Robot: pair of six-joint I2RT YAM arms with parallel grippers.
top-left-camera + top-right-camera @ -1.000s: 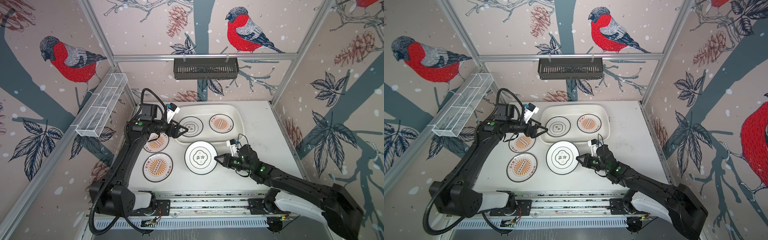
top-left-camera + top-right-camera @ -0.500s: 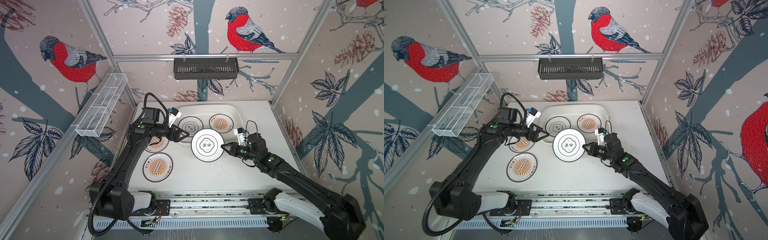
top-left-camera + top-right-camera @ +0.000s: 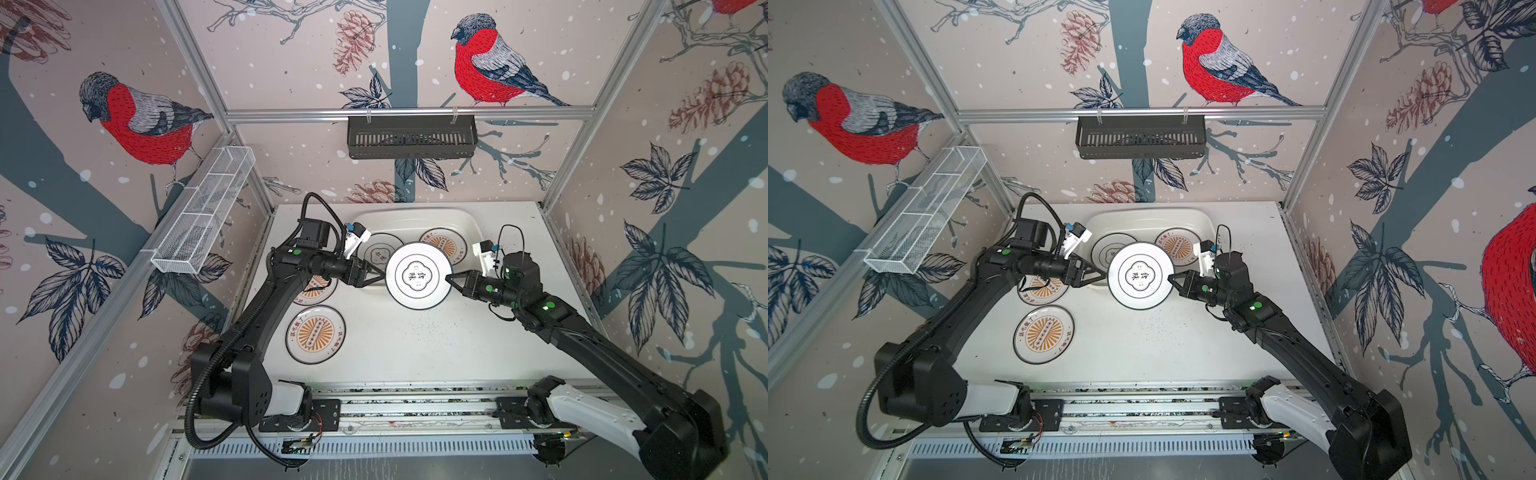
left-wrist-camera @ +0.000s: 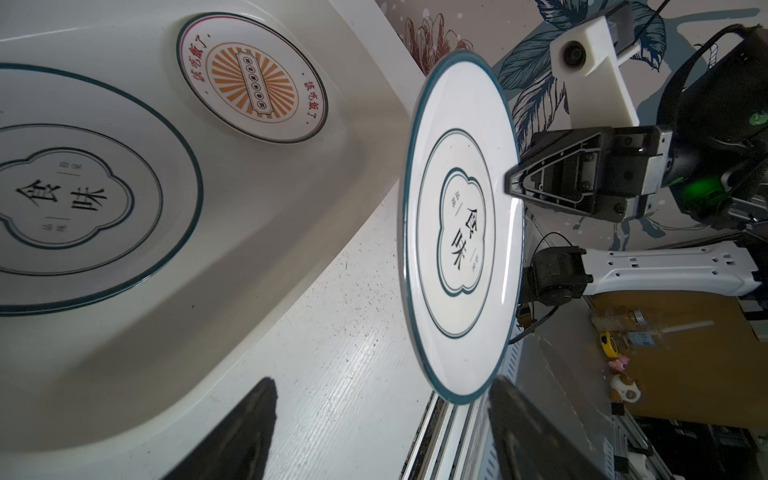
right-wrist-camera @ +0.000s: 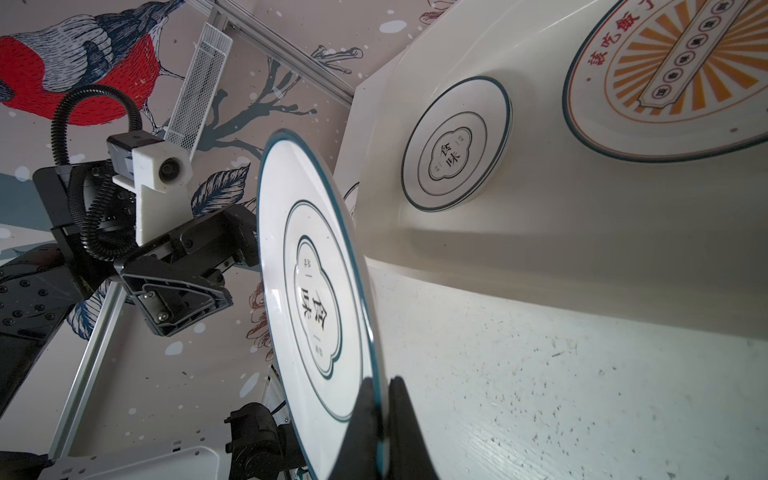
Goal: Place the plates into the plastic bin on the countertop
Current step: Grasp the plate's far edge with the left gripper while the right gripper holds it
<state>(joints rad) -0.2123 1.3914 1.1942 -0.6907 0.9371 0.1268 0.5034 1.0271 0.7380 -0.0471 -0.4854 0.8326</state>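
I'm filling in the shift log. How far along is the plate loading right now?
Done: two plates lie in the plastic bin, a quatrefoil plate and a sunburst plate. In hand: the right gripper pinches the rim of a lifted plate near the bin's front edge; the left gripper is open beside it. Left: on the countertop, a fully visible plate and a half-hidden plate under the left arm.
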